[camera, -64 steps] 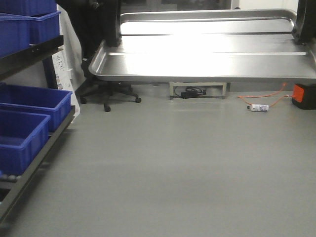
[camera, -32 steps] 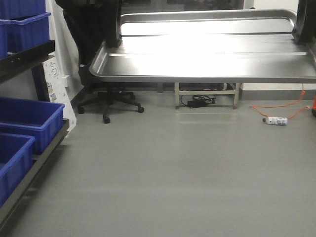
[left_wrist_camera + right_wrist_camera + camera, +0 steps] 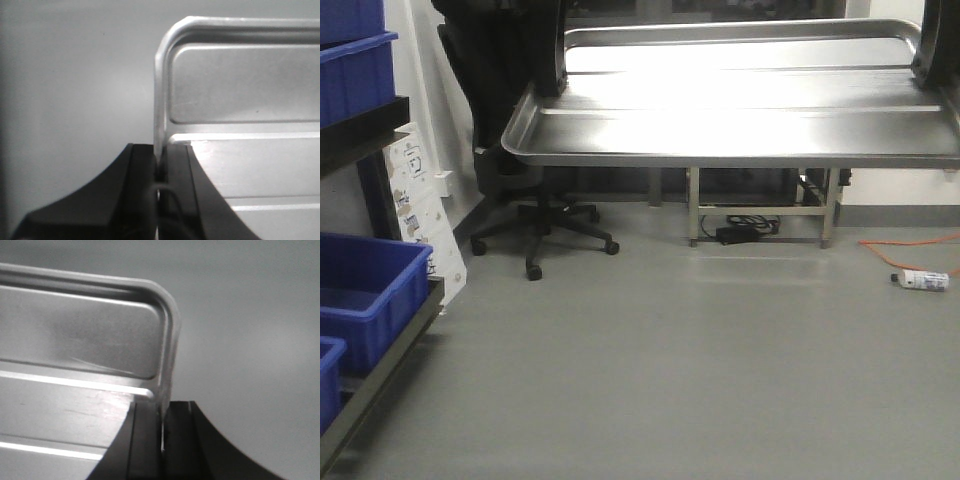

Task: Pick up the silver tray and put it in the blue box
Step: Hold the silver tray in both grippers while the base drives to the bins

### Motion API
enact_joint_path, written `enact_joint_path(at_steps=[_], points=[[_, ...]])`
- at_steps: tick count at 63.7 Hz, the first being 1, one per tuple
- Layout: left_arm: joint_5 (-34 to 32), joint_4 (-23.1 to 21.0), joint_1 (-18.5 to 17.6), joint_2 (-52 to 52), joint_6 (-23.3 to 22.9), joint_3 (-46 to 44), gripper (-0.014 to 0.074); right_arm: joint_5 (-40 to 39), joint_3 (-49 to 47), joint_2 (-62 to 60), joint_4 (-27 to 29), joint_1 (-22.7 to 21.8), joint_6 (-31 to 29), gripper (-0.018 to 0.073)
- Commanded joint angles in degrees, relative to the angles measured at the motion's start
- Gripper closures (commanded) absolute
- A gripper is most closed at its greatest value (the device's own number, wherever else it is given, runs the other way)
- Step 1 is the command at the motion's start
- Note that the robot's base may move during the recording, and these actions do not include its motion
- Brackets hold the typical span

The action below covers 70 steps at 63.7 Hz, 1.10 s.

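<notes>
Rolled on since a second ago with the silver tray (image 3: 740,110) kept level in mid-air across the top of the front view, left tool (image 3: 160,170) and right tool (image 3: 162,425) each clamped tight on a short rim. That shifted the blue bins (image 3: 370,290) further off the left edge of the front view and the bottle (image 3: 923,281) lower and rightward in it. Looks like mid-carry; can't pick out the blue box for sure yet, so next probably means finding it, lining up above and lowering level before letting go.

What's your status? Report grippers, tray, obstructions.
Left gripper, right gripper shut on opposite rims of shiny ribbed silver metal tray, held level. Black office chair ahead-left, white bottle lying ahead-right.
</notes>
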Motion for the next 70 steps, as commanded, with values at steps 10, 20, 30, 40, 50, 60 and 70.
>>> enact_joint_path(at_steps=[10, 20, 30, 40, 50, 60, 70], points=[[-0.7, 1.7, 0.0, -2.7, 0.6, -1.6, 0.0701, -1.6, -2.1, -1.6, -3.1, -0.1, -1.5, 0.0503], [-0.7, 1.7, 0.0, -2.7, 0.6, -1.6, 0.0701, -1.6, -2.1, -1.6, -3.1, -0.1, -1.5, 0.0503], [-0.7, 1.7, 0.0, -2.7, 0.6, -1.6, 0.0701, -1.6, -2.1, -1.6, -3.1, -0.1, -1.5, 0.0503], [-0.7, 1.7, 0.0, -2.7, 0.6, -1.6, 0.0701, -1.6, -2.1, -1.6, -3.1, -0.1, -1.5, 0.0503], [-0.7, 1.7, 0.0, -2.7, 0.6, -1.6, 0.0701, -1.6, -2.1, -1.6, -3.1, -0.1, -1.5, 0.0503], [-0.7, 1.7, 0.0, -2.7, 0.6, -1.6, 0.0701, -1.7, -2.1, -1.6, -3.1, -0.1, -1.5, 0.0503], [-0.7, 1.7, 0.0, -2.7, 0.6, -1.6, 0.0701, -1.6, -2.1, -1.6, -3.1, -0.1, -1.5, 0.0503]])
